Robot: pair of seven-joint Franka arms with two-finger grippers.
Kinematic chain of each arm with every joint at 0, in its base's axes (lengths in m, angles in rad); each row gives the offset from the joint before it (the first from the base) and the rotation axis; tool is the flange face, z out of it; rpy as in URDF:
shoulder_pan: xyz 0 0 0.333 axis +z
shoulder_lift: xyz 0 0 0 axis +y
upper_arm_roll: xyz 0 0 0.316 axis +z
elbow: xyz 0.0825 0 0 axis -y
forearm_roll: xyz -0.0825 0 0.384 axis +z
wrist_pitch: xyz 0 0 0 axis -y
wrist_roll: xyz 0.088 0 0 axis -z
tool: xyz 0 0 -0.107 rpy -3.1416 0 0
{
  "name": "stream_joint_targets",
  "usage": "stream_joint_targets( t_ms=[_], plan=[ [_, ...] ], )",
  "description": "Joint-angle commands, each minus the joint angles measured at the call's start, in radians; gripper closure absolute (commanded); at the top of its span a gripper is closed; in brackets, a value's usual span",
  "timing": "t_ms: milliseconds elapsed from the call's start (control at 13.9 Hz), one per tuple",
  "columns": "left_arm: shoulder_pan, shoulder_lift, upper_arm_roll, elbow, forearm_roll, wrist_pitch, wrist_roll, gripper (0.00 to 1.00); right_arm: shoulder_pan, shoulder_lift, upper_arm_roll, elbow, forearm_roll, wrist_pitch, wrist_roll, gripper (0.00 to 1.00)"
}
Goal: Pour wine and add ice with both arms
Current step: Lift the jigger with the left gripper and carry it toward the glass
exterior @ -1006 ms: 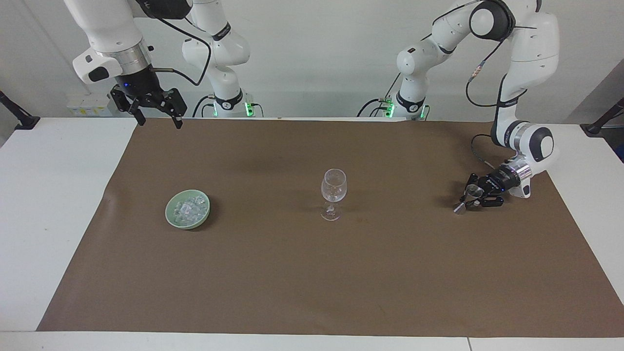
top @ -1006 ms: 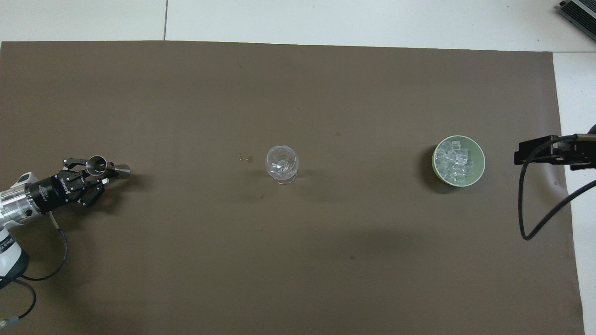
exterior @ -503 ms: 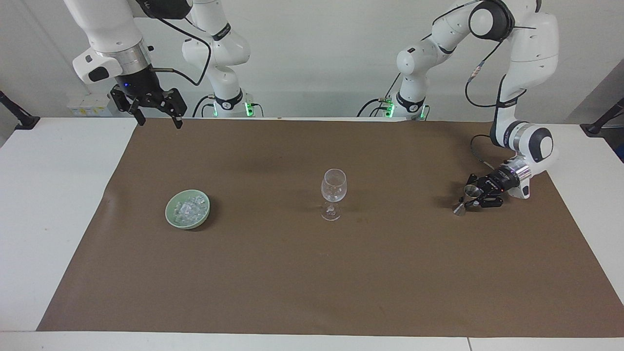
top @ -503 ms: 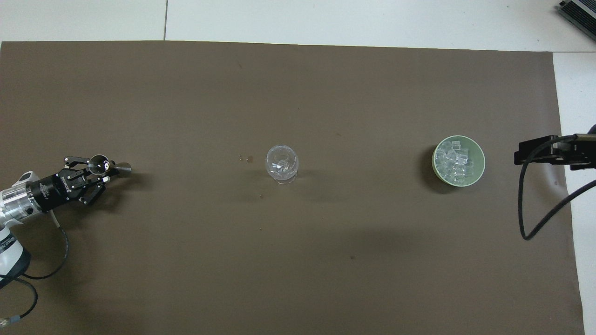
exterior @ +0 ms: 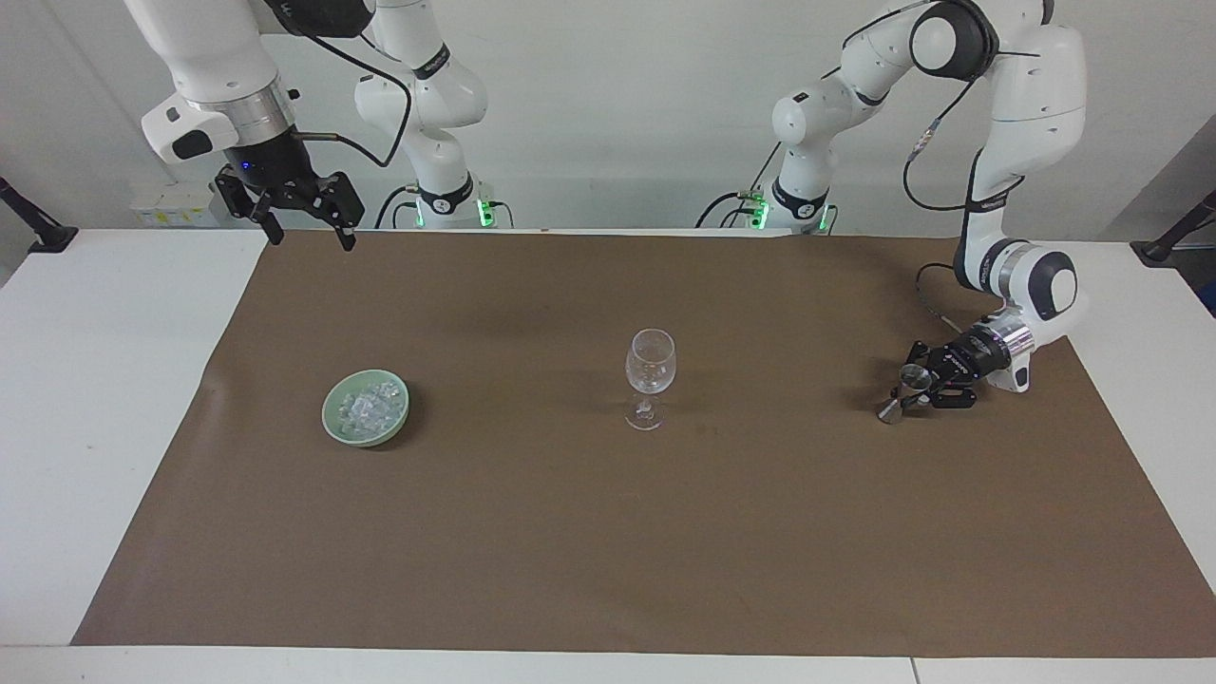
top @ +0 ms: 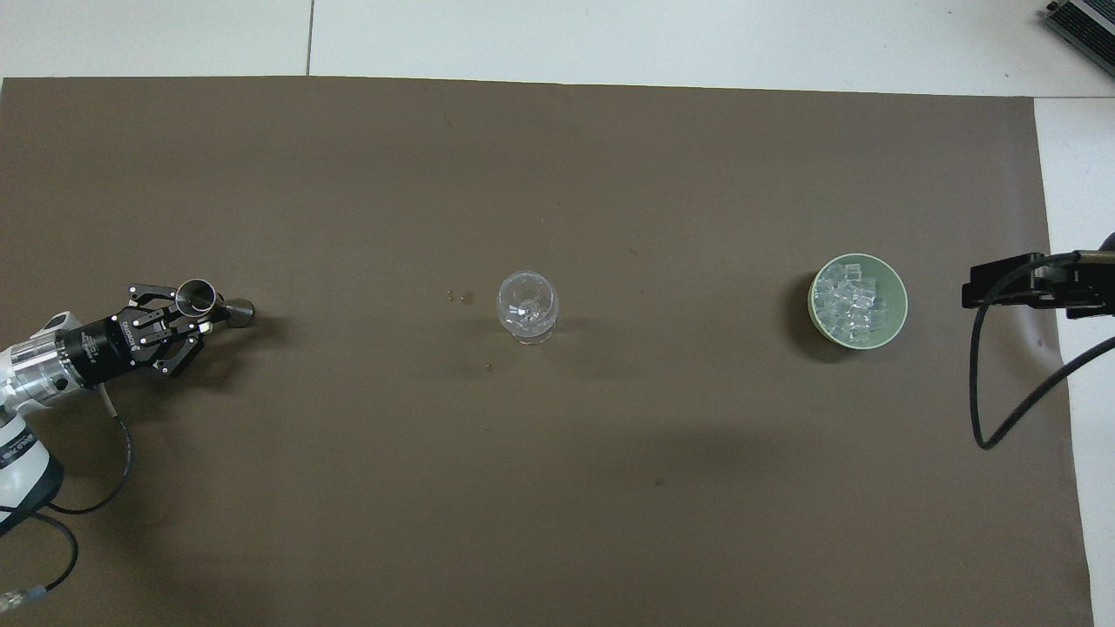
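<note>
While the left gripper (exterior: 920, 388) jaws clamp the steel jigger (exterior: 905, 391) at the left arm's end of the table, the wine glass (exterior: 650, 376) stands mid-table; right gripper (exterior: 306, 226), jaws spread, waits high, ice (exterior: 369, 408) in its green bowl (exterior: 334, 423) below.

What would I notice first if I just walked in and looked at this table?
Probably the glass standing alone in the middle of the brown mat. Then the green bowl of ice toward the right arm's end, with the right gripper hanging open high above the mat's edge. At the other end, the left gripper is low and shut on a small metal cup.
</note>
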Motion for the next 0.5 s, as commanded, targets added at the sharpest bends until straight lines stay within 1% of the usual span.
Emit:
stream_joint_targets(
  t_ms=[0,288,431],
  plan=[
    [-0.017,0.007,0.002,0.022,-0.023,-0.009,-0.024,1.0,-0.007,-0.021,0.002,-0.023,0.017,0.006,-0.026,0.0],
    [-0.02,-0.01,-0.033,0.032,-0.037,0.0,-0.033,1.0,-0.007,-0.021,0.002,-0.023,0.017,0.006,-0.026,0.0],
    [-0.052,-0.025,-0.036,0.032,-0.052,0.002,-0.032,1.0,-0.007,-0.021,0.002,-0.023,0.017,0.006,-0.026,0.0]
  ],
)
